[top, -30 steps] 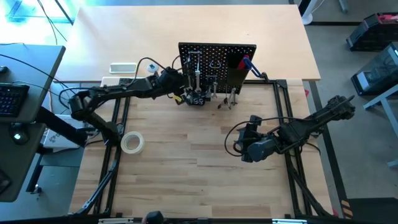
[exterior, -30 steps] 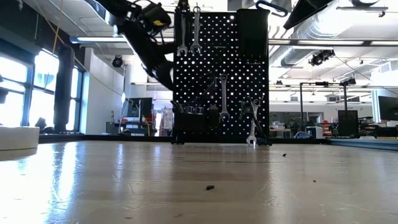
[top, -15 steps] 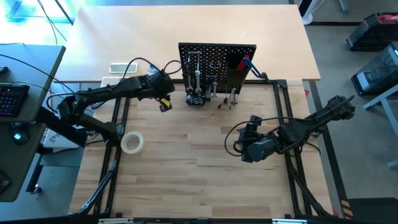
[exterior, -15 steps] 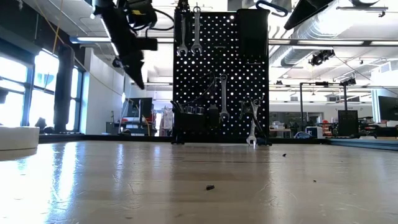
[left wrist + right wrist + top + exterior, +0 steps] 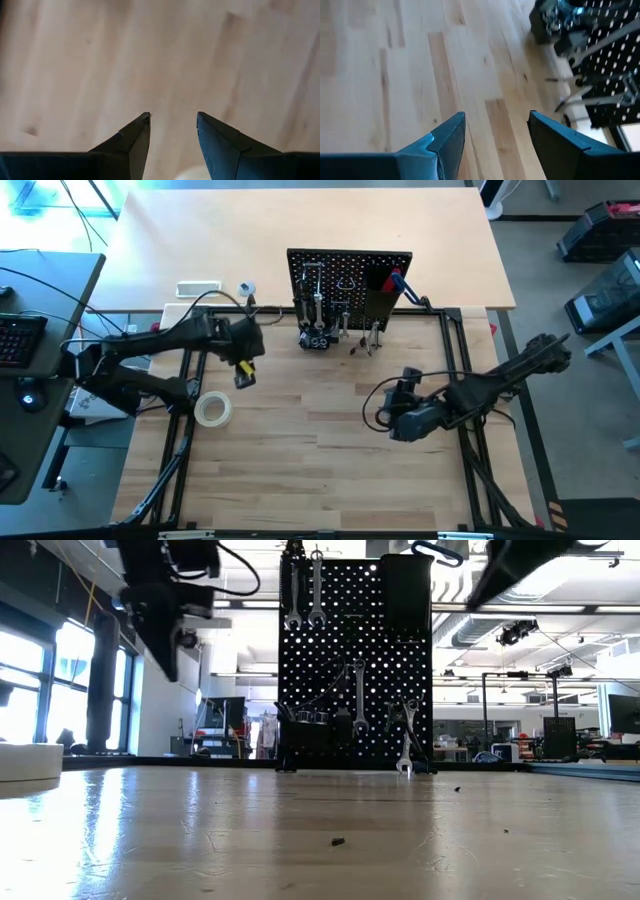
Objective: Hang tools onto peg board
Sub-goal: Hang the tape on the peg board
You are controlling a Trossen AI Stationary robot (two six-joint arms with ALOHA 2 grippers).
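A: Where's the left gripper (image 5: 246, 370) now?

B: Over bare table (image 5: 330, 470), fingers (image 5: 135, 137) apart with nothing between them. A second ago it was up against the peg board (image 5: 349, 285) at the wrenches' row; since then it has swung away to the left and come forward.

A: So whatever it carried is hung?

B: That's my reading. The low view shows two silver wrenches (image 5: 305, 590) on the top hooks, another wrench (image 5: 360, 695) lower down, and more tools along the board's foot (too tangled to name singly).

A: And what's left?

B: The pale tape roll (image 5: 212, 409), lying flat on the table just to the near side and left of the left gripper. The wrist view catches a pale edge between the fingers, probably that roll. I'd judge it the next pick.

A: The right gripper (image 5: 392, 418)?

B: Waiting well in front of the board, on the right, fingers (image 5: 445, 140) spread and empty.
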